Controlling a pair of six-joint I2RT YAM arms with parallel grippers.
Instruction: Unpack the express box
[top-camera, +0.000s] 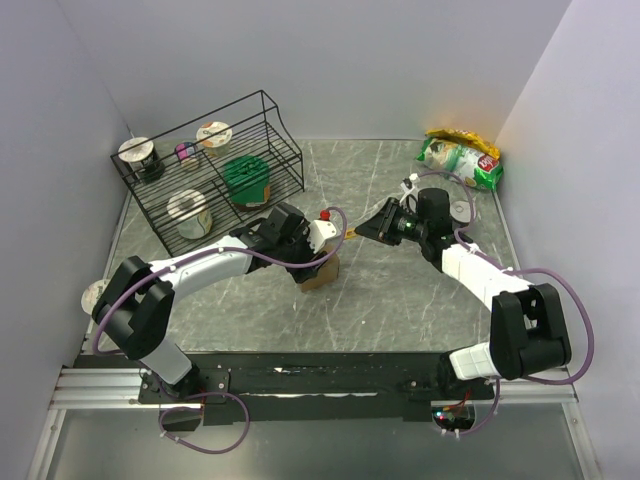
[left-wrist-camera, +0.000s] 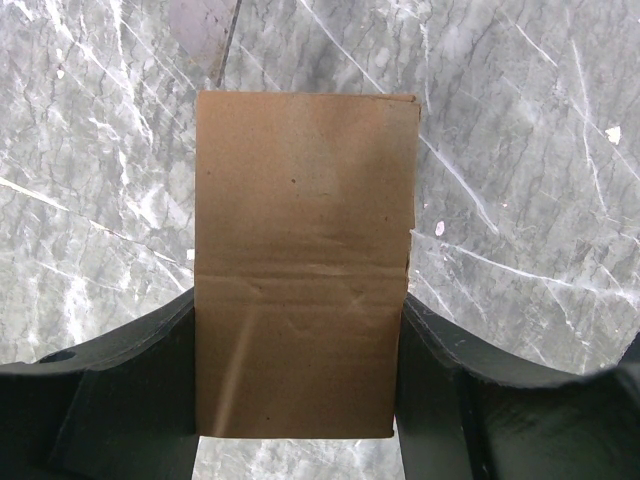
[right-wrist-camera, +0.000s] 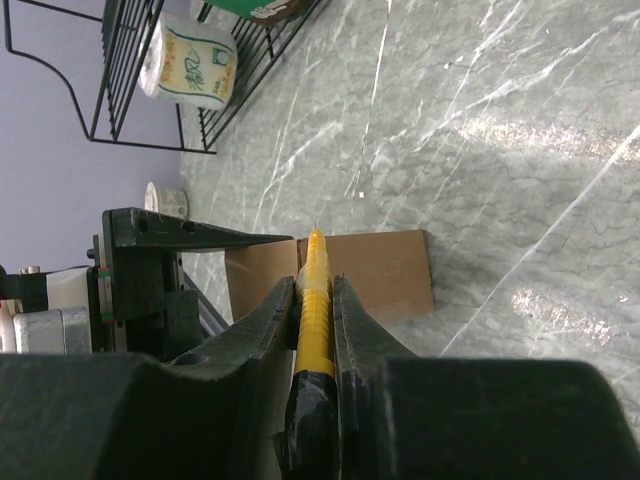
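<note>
The express box (top-camera: 322, 270) is a small brown cardboard carton held above the marble table, just left of centre. My left gripper (top-camera: 312, 262) is shut on it. In the left wrist view the box (left-wrist-camera: 300, 230) fills the gap, with both black fingers (left-wrist-camera: 130, 390) pressed on its sides. My right gripper (top-camera: 378, 226) is shut on a yellow utility knife (top-camera: 352, 235) whose tip points left at the box. The right wrist view shows the knife (right-wrist-camera: 316, 285) clamped between the fingers (right-wrist-camera: 268, 325), its tip at the top edge of the box (right-wrist-camera: 385, 275).
A black wire rack (top-camera: 210, 165) at the back left holds cups and a paper roll (right-wrist-camera: 185, 62). A green snack bag (top-camera: 460, 160) lies at the back right. A round lid (top-camera: 461, 210) sits beside the right arm, and a white disc (top-camera: 95, 295) lies at the left edge.
</note>
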